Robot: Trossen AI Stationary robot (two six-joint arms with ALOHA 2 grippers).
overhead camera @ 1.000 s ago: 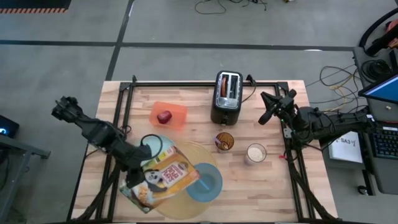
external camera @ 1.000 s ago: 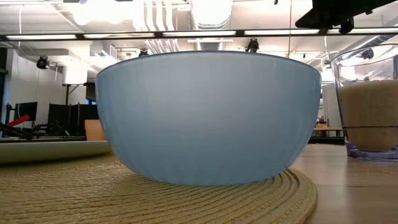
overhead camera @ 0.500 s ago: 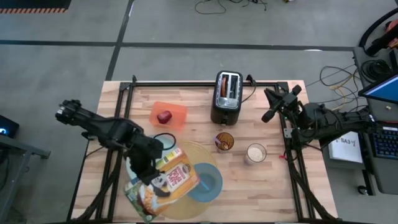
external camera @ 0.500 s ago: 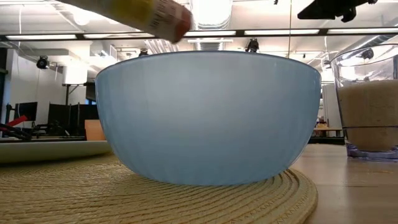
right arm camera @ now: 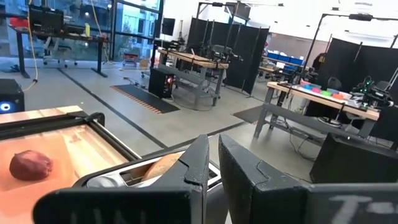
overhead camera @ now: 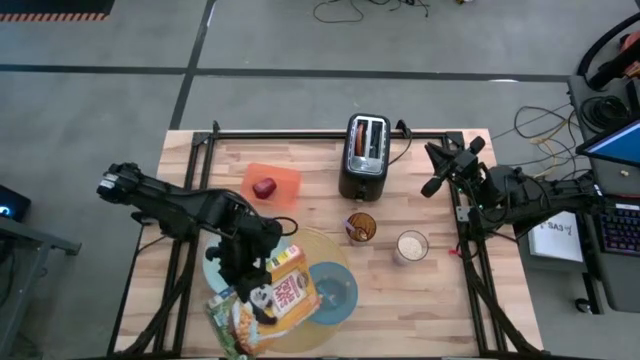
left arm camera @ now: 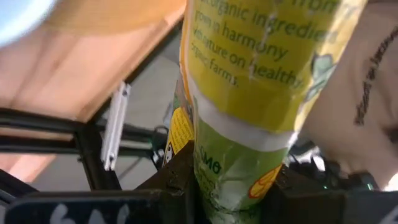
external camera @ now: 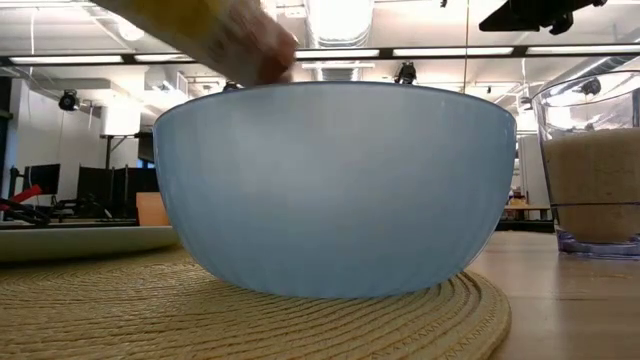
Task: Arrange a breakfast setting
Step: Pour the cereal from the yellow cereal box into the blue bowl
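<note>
1. left gripper (overhead camera: 243,277) i see above the round tan placemat (overhead camera: 335,248), closed on a cereal box (overhead camera: 262,301); in the left wrist view its 2 dark fingers (left arm camera: 177,177) press the yellow and green box (left arm camera: 249,112) from both sides.
2. i see the box tilted, its upper end lying over the placemat just beside the smaller blue bowl (overhead camera: 330,291); in the low view a yellow corner of the box (external camera: 215,30) hangs over the left part of the bowl rim (external camera: 335,185).
3. the bowl stands on the right half of the placemat (external camera: 250,320); if yellow cereal is already inside i cannot tell.
4. the pale blue plate (overhead camera: 212,270) lies at the left edge of the placemat, mostly hidden under the left arm.
5. the red apple (overhead camera: 264,187) rests on an orange box (overhead camera: 285,180) at the back of the table (overhead camera: 420,300), left of the black toaster (overhead camera: 364,155).
6. right gripper (overhead camera: 447,167) waits above the right back part of the table, near the toaster; in the right wrist view its fingers (right arm camera: 199,165) are almost together and hold nothing.
7. a cup (overhead camera: 360,227) and a glass (overhead camera: 411,245) with pale content stand between the toaster and the front edge, well apart from the bowl.
</note>
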